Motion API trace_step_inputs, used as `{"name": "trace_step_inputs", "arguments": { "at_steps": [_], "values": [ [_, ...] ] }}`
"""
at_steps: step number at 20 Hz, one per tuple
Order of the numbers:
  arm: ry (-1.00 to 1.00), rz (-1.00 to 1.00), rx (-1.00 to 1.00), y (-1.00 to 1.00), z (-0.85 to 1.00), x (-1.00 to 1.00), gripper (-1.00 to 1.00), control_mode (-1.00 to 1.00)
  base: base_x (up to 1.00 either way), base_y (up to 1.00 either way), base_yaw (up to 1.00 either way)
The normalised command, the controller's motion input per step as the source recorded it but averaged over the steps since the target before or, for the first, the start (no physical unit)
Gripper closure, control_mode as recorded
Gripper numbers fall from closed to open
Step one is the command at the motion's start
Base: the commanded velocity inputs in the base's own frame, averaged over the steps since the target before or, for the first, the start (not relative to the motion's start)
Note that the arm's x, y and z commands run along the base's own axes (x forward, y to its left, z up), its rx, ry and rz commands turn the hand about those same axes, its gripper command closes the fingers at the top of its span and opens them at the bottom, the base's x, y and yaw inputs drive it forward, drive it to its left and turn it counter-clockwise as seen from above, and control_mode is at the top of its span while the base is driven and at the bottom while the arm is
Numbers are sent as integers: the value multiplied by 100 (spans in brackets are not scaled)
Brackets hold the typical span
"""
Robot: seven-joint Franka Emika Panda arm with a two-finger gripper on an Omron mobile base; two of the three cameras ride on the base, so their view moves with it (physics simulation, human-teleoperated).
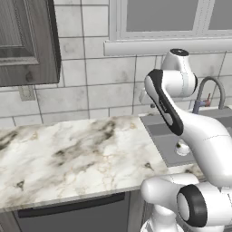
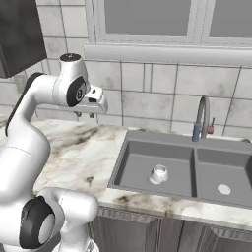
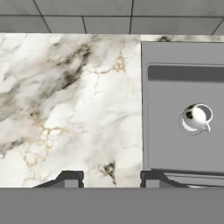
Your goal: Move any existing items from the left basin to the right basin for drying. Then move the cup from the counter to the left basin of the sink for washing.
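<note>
We see the counter [image 1: 68, 154] as the largest surface: a flat slab of pale marble with grey-brown veins, running left from the sink [image 2: 142, 140]. Behind it rises a wall of square grey tiles [image 2: 147, 88] under a window sill [image 2: 167, 51], with a dark wood cabinet [image 1: 25, 41] high on the left.

The sink is dark grey, matte and rectangular, split by a ridge into two basins. The left basin [image 2: 138, 167] is the wider one; the right basin [image 2: 216, 170] is narrower, with a round silver drain [image 2: 224, 189] in its floor. A curved grey faucet [image 2: 202, 115] with a small red lever [image 2: 211, 129] stands at the far rim, between the basins.

The arm [image 2: 29, 128] is white and glossy with dark joints. It holds the hand high over the counter, left of the sink and well above it.

The mug [image 2: 158, 173] is small, white and glossy. It stands upright on the floor of the left basin, over the drain, its long axis vertical and its mouth up. In the hand view its handle [image 3: 205, 127] points toward the lower right.

The fingers [image 3: 109, 177] are apart, with nothing between them; their dark tips sit over the counter's near edge beside the sink rim, well apart from the mug.
</note>
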Motion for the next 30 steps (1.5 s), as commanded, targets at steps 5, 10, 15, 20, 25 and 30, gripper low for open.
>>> {"name": "trace_step_inputs", "arguments": {
  "at_steps": [5,10,15,20,25,30],
  "values": [
    [0,0,0,0,0,0,-100,100,0,0,0],
    [0,0,0,0,0,0,-100,100,0,0,0],
    [0,0,0,0,0,0,-100,100,-3,-26,0],
    [0,0,0,0,0,0,-100,100,-14,-64,0],
    [0,0,0,0,0,0,-100,100,-33,-75,0],
    [0,0,0,0,0,0,-100,100,-42,-74,0]
  ]
}}
